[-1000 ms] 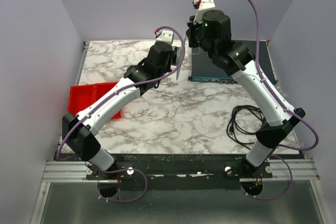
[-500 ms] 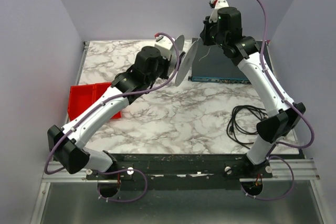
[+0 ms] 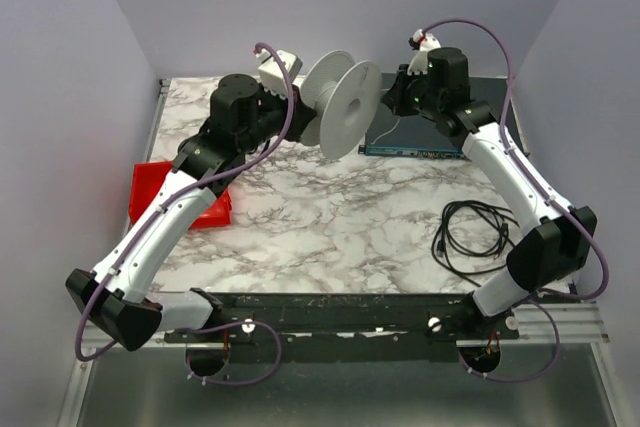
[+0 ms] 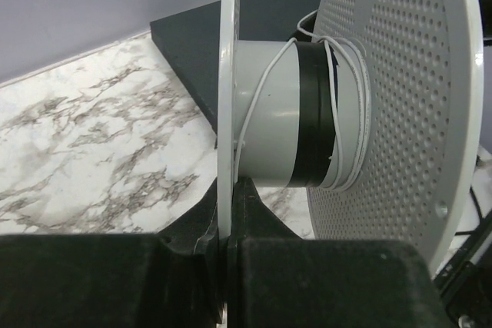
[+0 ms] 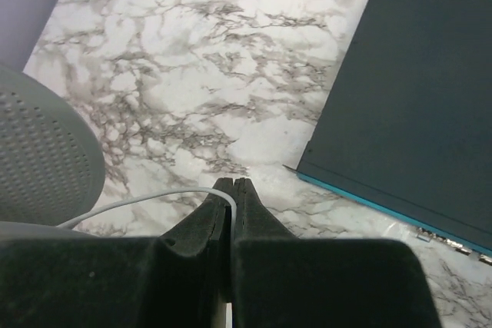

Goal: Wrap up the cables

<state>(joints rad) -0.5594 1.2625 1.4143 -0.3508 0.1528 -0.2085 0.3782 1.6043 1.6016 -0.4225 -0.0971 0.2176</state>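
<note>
The spool (image 3: 343, 105) is held in the air above the far edge of the surface (image 3: 330, 217), about midway along it, with its axis roughly level. The left pincer (image 4: 228, 190) is clamped tight on the thin rim of one flange. The right pincer (image 5: 232, 186) is pinched closed on the white cable (image 4: 355, 124), just beside the other flange. A few turns sit on the hub, bunched against the perforated flange, and one strand crosses loosely over the bare part of the hub. The step in hand looks like laying more of this cable onto the hub. To do it well, the strand should be held lightly taut and led in square to the hub, between the flanges, so each new turn lies beside the last rather than piling on the bunch. The right pincer is so near the spool that little free length is left to lay, so it will probably need to let the cable slide or take a fresh hold further along. The pull should be gentle, since a grip on a flange edge could let the spool twist. The dark box (image 3: 480, 137) at the far right corner lies below the right arm and should be cleared. The black cable (image 3: 470, 237) lies coiled by the right edge, not yet wound.
</note>
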